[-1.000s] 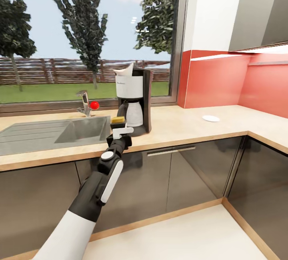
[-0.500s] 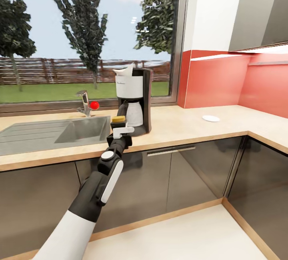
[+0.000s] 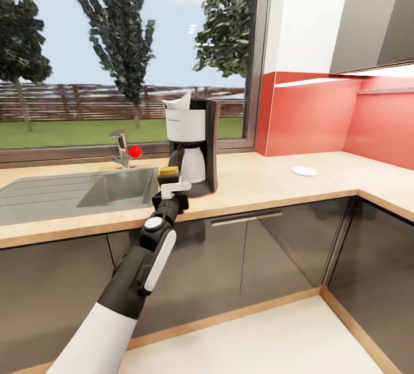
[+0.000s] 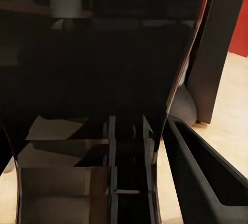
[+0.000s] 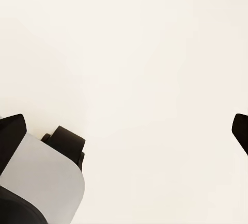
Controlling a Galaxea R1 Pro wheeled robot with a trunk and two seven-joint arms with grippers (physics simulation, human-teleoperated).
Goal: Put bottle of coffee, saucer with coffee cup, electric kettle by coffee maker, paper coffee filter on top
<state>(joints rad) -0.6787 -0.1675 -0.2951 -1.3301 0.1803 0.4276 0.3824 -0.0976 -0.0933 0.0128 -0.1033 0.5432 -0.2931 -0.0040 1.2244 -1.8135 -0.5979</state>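
So I've got the left arm stretched out over the bench [image 3: 276, 187], and the left gripper [image 3: 171, 181] has its fingers clamped on the bottle of coffee [image 3: 168, 172], which sits right at the near left of the coffee maker [image 3: 192, 144], basically touching its base area. All I can really see of the bottle from the head view is the yellow cap poking up above the gripper. In the left wrist view the bottle is a big dark mass right up against the lens, with the coffee maker's black body [image 4: 217, 53] just behind it and a strip of beige bench [image 4: 232, 105] beside that. The paper coffee filter [image 3: 179, 101] is sitting on top of the coffee maker, pointed edge sticking up. The saucer [image 3: 303, 171] is way off to the right on the bench, well apart from the machine. The sink [image 3: 69, 190] and the tap [image 3: 121, 149] with its red knob are to the left. Right wrist view shows pale floor and 2 dark fingertips [image 5: 12, 131] far apart, so the right gripper [image 5: 126, 131] is spread wide, holding nothing.
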